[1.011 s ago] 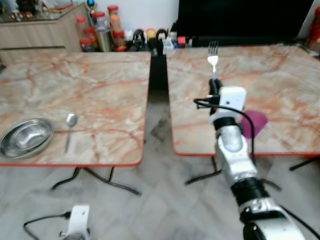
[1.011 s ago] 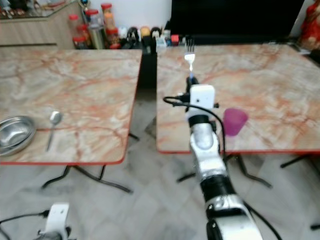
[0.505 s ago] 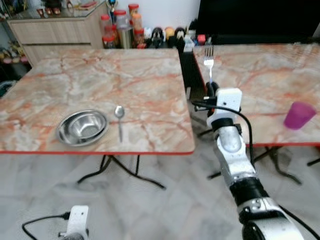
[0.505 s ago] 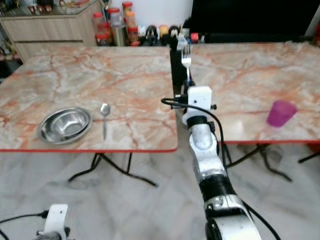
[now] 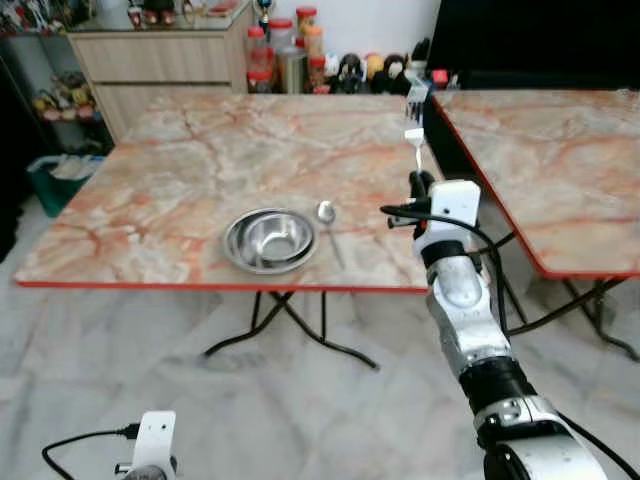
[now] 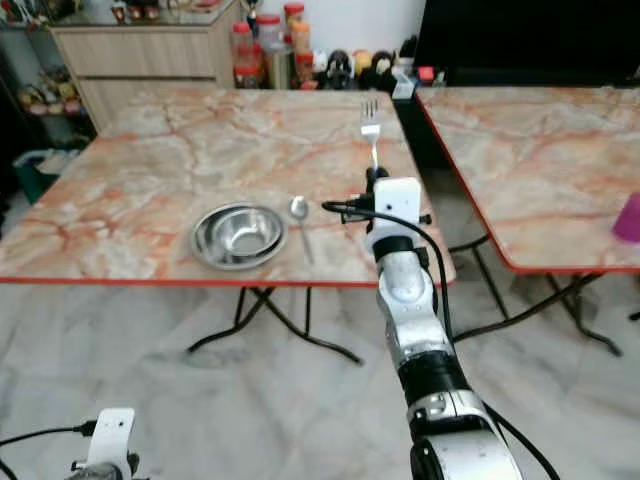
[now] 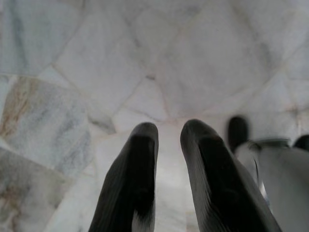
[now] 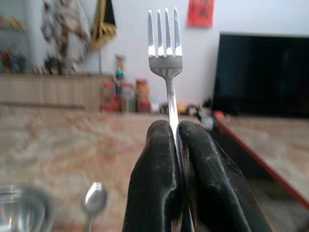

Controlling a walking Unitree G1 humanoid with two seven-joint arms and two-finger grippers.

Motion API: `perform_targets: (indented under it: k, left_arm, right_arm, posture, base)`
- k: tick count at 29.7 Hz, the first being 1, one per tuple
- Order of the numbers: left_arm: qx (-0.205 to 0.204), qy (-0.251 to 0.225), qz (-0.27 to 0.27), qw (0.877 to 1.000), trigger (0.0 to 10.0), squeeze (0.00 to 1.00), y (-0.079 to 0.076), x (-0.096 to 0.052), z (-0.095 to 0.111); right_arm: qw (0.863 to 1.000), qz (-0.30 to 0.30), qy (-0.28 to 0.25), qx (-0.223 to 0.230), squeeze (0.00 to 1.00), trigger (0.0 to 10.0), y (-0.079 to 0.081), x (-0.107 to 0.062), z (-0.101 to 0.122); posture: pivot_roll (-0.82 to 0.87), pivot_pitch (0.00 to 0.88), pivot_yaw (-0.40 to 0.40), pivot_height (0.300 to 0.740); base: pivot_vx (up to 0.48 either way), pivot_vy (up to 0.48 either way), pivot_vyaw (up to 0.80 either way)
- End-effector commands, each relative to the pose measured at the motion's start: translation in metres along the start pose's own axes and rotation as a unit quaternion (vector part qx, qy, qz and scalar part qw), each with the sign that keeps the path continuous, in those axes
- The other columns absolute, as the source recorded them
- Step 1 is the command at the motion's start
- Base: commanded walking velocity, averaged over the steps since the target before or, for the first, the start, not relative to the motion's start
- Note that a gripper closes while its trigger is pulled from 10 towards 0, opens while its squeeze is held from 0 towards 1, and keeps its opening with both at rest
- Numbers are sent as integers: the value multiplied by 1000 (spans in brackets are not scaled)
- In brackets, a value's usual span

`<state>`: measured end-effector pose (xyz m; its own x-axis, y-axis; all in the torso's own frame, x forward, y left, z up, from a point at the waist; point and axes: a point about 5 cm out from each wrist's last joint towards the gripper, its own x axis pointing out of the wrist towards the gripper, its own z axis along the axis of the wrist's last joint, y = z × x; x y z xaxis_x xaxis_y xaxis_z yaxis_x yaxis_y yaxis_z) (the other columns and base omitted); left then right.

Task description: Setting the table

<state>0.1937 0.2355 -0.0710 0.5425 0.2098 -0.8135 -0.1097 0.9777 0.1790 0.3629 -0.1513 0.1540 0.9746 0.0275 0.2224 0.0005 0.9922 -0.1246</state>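
Two marble tables, right gripper (image 8: 175, 133) carrying a fork (image 8: 165, 41) upright.

Head views are showing the right arm reaching forward over the near right corner of the left table (image 5: 170, 170), fork tines pointing up; a steel bowl (image 5: 268, 238) is sitting near that table's front edge with a spoon (image 5: 328, 221) lying just beside it on its right, and a purple cup (image 6: 629, 217) is standing at the right edge of the right eye view on the second table (image 6: 540, 140). Right wrist view is giving the grip detail: both black fingers are pressing together on the fork's handle, stem rising straight out between the tips. Left wrist view is showing the left gripper (image 7: 166, 133) hanging over pale floor tiles (image 7: 72, 72), fingers slightly parted, holding nothing.
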Motion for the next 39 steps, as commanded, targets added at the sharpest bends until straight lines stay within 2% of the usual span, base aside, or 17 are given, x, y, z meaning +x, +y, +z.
perform_targets:
  k: [1,10,12,19,28,32,39]
  left_arm:
    - [1,-7,2,1000,10000,0,3,0,3]
    - [-2,-11,2,1000,10000,0,3,0,3]
    - [-2,-11,3,1000,10000,0,3,0,3]
    - [1,-9,4,1000,10000,0,3,0,3]
    - [2,-9,4,1000,10000,0,3,0,3]
    - [2,-9,3,1000,10000,0,3,0,3]
    - [3,-8,3,1000,10000,0,3,0,3]
  right_arm:
    - [1000,4,-10,6,0,10000,4,4,7]
    - [1000,4,2,7,0,10000,5,3,3]
    - [1000,2,7,-1,0,10000,4,3,1]
    - [999,-16,42,21,0,10000,-1,-1,-12]
    - [997,2,74,22,0,10000,1,-8,-26]
    - [992,1,120,28,0,10000,1,-17,-44]
    - [991,11,133,27,0,10000,3,-20,-49]
  posture:
    - [44,0,-9,740]
    - [47,0,-7,740]
    - [46,0,-8,740]
    - [45,0,-7,740]
    - [45,0,-8,740]
    - [45,0,-8,740]
    - [43,0,-7,740]
  base:
    - [0,0,0]
    - [0,0,0]
    - [247,0,0]
    - [267,0,0]
    - [296,0,0]
    - [296,0,0]
    - [310,0,0]
